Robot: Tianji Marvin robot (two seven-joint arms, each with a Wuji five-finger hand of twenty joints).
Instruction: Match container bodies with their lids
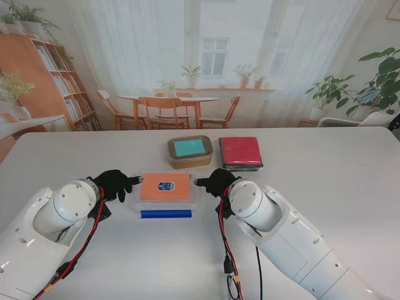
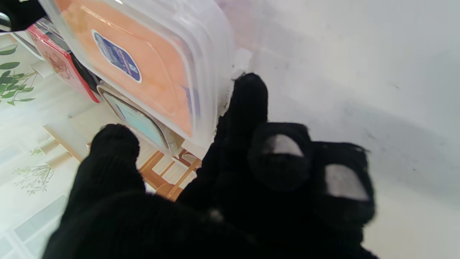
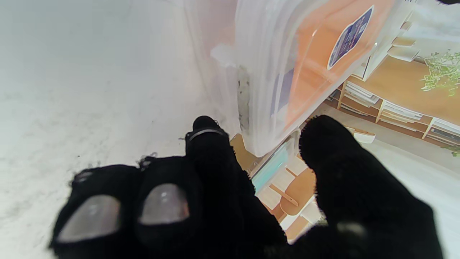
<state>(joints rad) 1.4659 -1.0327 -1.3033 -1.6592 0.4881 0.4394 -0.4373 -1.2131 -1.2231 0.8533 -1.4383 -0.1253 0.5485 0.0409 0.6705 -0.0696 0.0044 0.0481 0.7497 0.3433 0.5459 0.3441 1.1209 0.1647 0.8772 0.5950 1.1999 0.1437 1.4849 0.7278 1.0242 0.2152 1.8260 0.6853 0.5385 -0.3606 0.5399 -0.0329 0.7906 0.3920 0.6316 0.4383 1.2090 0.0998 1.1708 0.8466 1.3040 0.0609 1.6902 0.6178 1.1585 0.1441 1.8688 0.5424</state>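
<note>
Left hand (image 1: 114, 184), right hand (image 1: 215, 182) — half-curled, empty, flanking orange-lidded container (image 1: 165, 188).

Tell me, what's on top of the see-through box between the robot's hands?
An orange lid with a small blue sticker sits on the clear box. A blue strip runs along the side of the box nearer to me. The lid hides whatever is inside.

The orange-lidded container (image 1: 165, 187) is flanked at 9 and 3 o'clock by the left robot hand (image 1: 114, 184) and right robot hand (image 1: 215, 183), blue strip (image 1: 165, 214) at 6, teal-lidded tin and red box beyond.
</note>
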